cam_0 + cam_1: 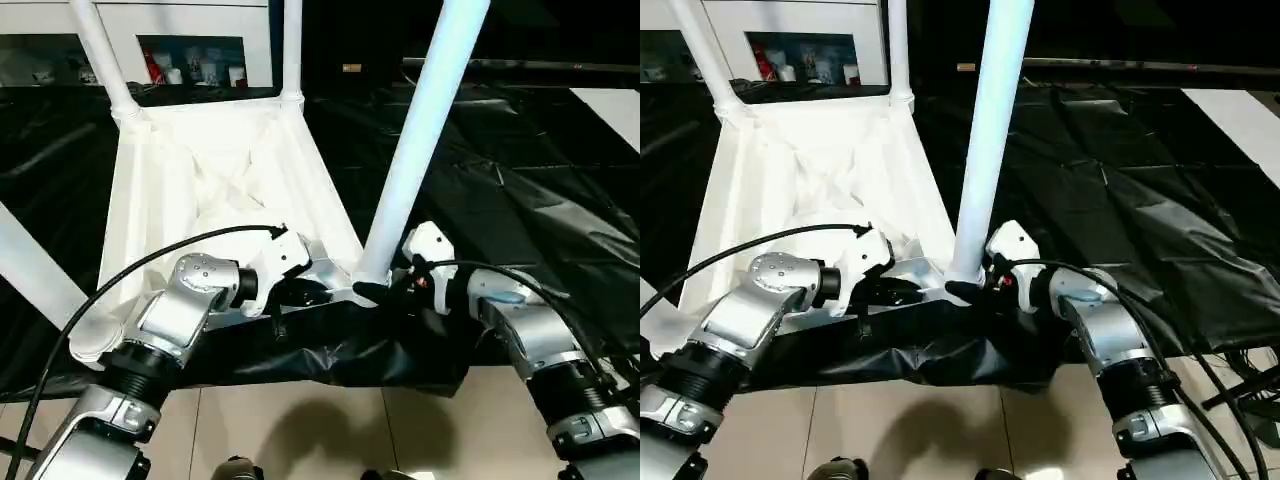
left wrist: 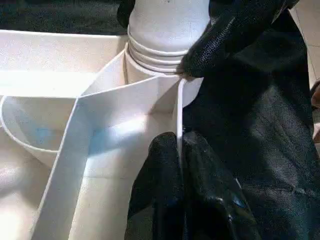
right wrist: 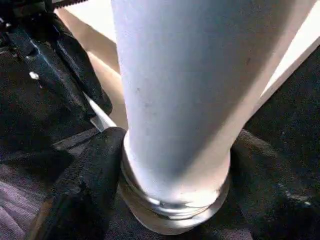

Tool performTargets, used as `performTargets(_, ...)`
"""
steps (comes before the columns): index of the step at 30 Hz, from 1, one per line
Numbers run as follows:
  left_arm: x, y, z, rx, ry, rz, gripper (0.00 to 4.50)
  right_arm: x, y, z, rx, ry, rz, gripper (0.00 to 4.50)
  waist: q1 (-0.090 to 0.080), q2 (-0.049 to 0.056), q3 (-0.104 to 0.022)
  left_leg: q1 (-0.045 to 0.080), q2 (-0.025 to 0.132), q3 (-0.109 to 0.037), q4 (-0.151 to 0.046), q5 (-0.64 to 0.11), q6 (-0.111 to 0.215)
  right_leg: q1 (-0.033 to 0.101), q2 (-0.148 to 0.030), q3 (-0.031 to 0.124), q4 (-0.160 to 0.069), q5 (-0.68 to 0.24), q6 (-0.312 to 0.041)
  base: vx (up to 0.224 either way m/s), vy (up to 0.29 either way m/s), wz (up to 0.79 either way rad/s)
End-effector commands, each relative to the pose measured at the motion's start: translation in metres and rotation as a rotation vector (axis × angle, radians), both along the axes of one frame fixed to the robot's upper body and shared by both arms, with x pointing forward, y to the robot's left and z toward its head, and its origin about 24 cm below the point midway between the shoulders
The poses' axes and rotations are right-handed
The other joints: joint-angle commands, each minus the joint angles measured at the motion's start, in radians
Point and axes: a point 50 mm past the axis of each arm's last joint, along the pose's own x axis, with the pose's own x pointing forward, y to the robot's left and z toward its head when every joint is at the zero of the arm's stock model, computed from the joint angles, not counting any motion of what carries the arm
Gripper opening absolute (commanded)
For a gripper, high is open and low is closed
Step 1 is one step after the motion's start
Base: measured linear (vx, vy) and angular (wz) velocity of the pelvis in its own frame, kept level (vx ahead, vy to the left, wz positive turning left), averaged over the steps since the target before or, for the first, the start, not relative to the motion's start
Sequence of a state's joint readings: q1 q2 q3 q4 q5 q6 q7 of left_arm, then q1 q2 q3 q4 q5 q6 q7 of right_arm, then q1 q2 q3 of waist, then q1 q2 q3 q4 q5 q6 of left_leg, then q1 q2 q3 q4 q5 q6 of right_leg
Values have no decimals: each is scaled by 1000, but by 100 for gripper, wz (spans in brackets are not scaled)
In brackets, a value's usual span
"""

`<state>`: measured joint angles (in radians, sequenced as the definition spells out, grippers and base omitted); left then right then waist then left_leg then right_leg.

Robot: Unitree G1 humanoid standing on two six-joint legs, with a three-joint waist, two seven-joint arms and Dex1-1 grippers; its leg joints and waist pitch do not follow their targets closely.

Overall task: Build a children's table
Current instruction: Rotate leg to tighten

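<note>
A counter (image 1: 520, 200) draped in crinkled black sheeting fills the scene, with a white cabinet (image 1: 170, 40) against the wall behind and pale floor tiles at the near edge.

On the sheeting the tabletop (image 1: 200, 190) lies upside down, its ribbed underside up. Two legs stand in the far corner sockets, a third leans off at the left edge, and the near-right leg (image 1: 415, 140) rises from the corner socket (image 2: 160, 60) nearest the robot, threaded collar showing just above the socket rim.

The left pincer (image 2: 180, 200) is closed tight on the thin rim wall of the tabletop just beside that socket. The right pincer (image 3: 170, 190) stands part-open around the base of the leg, one finger (image 3: 85, 185) against the collar; whether it grips firmly I cannot tell.

The plastic looks light and stiff, though the thin ribs would likely flex under a hard pinch. The tube is smooth and probably slippery, so low down by the collar seems the best hold; higher up, the long leg would lever against the socket.
</note>
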<state>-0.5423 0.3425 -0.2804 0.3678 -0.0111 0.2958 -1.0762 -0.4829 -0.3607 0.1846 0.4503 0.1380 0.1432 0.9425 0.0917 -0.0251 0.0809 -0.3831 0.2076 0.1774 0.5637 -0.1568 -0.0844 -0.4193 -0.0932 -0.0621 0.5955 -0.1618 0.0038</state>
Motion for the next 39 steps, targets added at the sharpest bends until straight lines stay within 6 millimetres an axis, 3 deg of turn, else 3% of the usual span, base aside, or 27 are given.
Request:
performTargets(1, -7, -6, -2, -82, 38, -46, 0, 0, -4, 1, 0, -2, -11, 280, 0, -15, -63, 13, 17, 5, -58, -188, 72, 51, -41, 37, -64, -239, -206, 0, 0, 0)
performTargets(6, -6, -7, -4, -76, 39, -26, 0, 1, -3, -1, 8, 4, -44, 275, -2, -15, -63, 12, 17, 5, -58, -191, 69, 51, -42, 36, -64, -246, -203, 0, 0, 0)
performTargets(9, 3, -12, -7, -46, 24, 76, 0, 10, -2, -8, 39, 12, -199, 273, -4, -18, -62, 13, 16, 6, -59, -209, 59, 48, -43, 37, -68, -286, -194, 0, 0, 0)
performTargets(13, 24, -37, -16, 8, -15, 331, 0, 26, 13, -26, 95, 72, -589, 273, -11, -14, -60, 12, 12, 2, -64, -233, 17, 46, -44, 36, -77, -356, -171, 0, 0, 0)
performTargets(14, 25, -53, -21, 17, -5, 358, 0, 30, 23, -32, 96, 93, -710, 273, -15, -7, -60, 16, 11, 2, -64, -262, 6, 40, -46, 38, -83, -386, -166, 0, 0, 0)
performTargets(15, 25, -59, -21, 18, -10, 363, 0, 31, 28, -33, 98, 99, -726, 273, -13, -11, -63, 17, 9, -2, -65, -267, -5, 45, -45, 34, -83, -399, -155, 0, 0, 0)
performTargets(20, 22, -74, -19, 3, -18, 308, 0, 30, 50, -31, 126, 97, -673, 273, -11, -9, -64, 14, 9, -1, -66, -277, 17, 46, -41, 34, -85, -356, -137, 0, 0, 0)
performTargets(22, 23, -76, -17, 0, -25, 296, 0, 30, 54, -27, 149, 85, -661, 328, -11, -10, -64, 13, 9, -1, -68, -282, 19, 47, -41, 33, -85, -360, -135, 0, 0, 0)
performTargets(25, 25, -74, -15, -4, -42, 273, 0, 34, 54, -19, 188, 52, -654, 361, -9, -10, -64, 15, 10, -2, -69, -294, 21, 45, -43, 33, -89, -378, -131, 0, 0, 0)
performTargets(30, 20, -64, -13, -29, -51, 176, 0, 37, 44, -5, 194, -43, -570, 395, -6, -12, -67, 10, 11, -1, -68, -264, 32, 50, -44, 34, -83, -335, -144, 0, 0, 0)
performTargets(32, 13, -53, -12, -46, -40, 95, 0, 32, 33, 2, 154, -85, -433, 410, 1, -13, -67, 13, 14, 3, -65, -236, 49, 50, -44, 35, -78, -287, -163, 0, 0, 0)
performTargets(34, 7, -45, -10, -68, -18, 37, 0, 25, 23, 3, 85, -97, -318, 439, 6, -11, -67, 15, 16, 3, -65, -228, 56, 52, -44, 34, -77, -279, -171, 0, 0, 0)
performTargets(35, 5, -41, -9, -77, -15, 13, 0, 22, 18, 3, 53, -98, -272, 444, 6, -12, -66, 10, 17, 2, -65, -219, 61, 55, -43, 34, -74, -268, -172, 0, 0, 0)
performTargets(39, 2, -32, -6, -84, -4, -24, 0, 13, 6, -1, -29, -81, -153, 448, 6, -10, -68, 11, 18, 3, -64, -208, 60, 53, -41, 34, -69, -249, -188, 0, 0, 0)
